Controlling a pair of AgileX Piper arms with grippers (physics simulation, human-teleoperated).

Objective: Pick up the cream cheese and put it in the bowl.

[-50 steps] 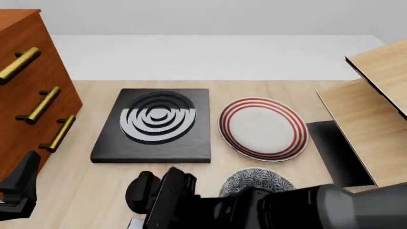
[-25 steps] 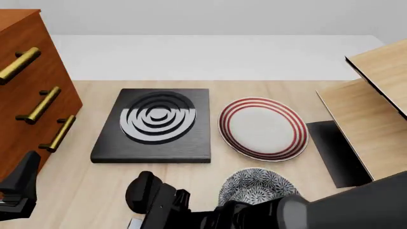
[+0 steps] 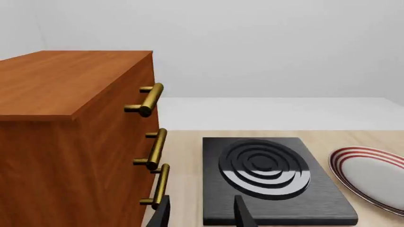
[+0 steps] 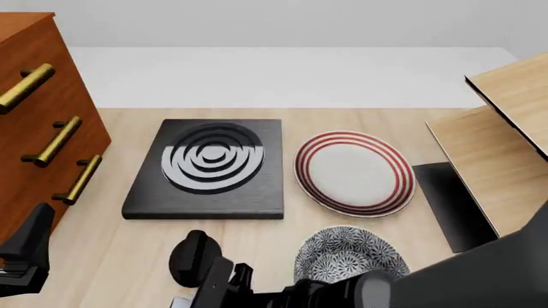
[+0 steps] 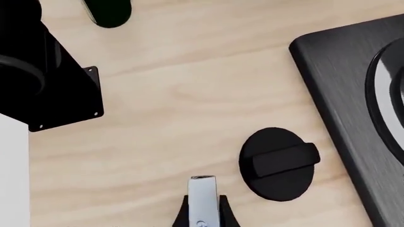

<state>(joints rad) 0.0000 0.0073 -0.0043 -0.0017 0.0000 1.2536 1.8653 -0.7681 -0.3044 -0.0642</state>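
**Cream cheese pinched edge-on, bowl close by**

Nearest, in the right wrist view: right gripper (image 5: 203, 215) clamped on the cream cheese (image 5: 203, 196), a thin silver-blue slab seen edge-on, projecting past the dark fingertips and still resting on the pale wood-grain table (image 5: 158, 109). Just beside it, a round black knob (image 5: 277, 163) with a raised bar across its top, matte and hard-looking. In the front view, the right arm filling the lower frame, the box itself mostly hidden under it.

Close to that arm, the bowl (image 4: 347, 251): round, deep, grey-white with dense dark floral speckle inside, its near rim masked by the arm.

Risks, as a judgement: narrow grip on a smooth, flat carton, so a twist or slide out between the fingers during the carry; a low pass clipping the knob or the bowl's rim and tipping it; release at an angle leaving the box propped on the rim rather than inside.

Left gripper (image 3: 200, 215) idle near the wooden drawer cabinet (image 3: 69, 142) with brass bar handles, fingers parted, nothing between them.

Farther off: black slab burner (image 4: 210, 167) with concentric grey rings, then the flat white plate (image 4: 355, 173) with red rings, glossy and shallow.
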